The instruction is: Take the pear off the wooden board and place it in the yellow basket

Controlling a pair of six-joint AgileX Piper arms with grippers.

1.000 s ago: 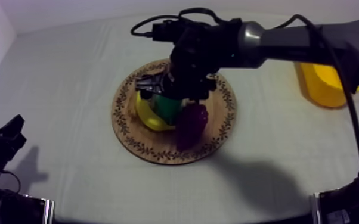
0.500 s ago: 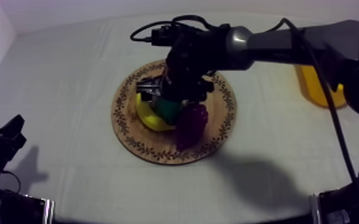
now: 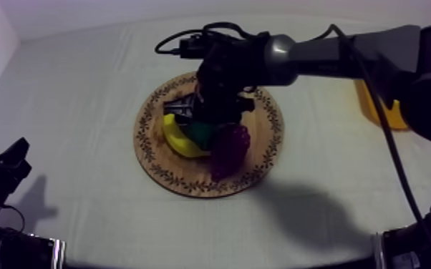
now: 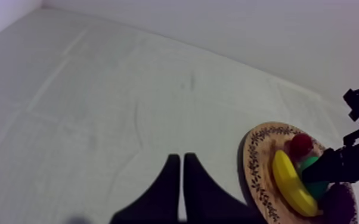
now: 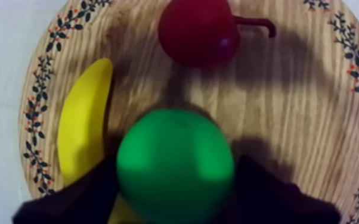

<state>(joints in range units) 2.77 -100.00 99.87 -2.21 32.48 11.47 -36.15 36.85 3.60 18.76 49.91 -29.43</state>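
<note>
Right pincer (image 5: 176,179) shifted, pinching one pear (image 5: 175,154), one banana (image 5: 83,137) beside, left pincer (image 4: 180,162) pressed together

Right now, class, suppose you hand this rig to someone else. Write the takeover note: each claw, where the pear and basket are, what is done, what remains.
Left claw: shut on nothing, at rest.
Right claw: down at the pear; grip not confirmed.
Pear: on the wooden board, beside the banana.
Yellow basket: off the board, on the right arm's side.
Done: approach to the pear.
Left: confirm grip, lift the pear, carry it to the basket, release.
</note>
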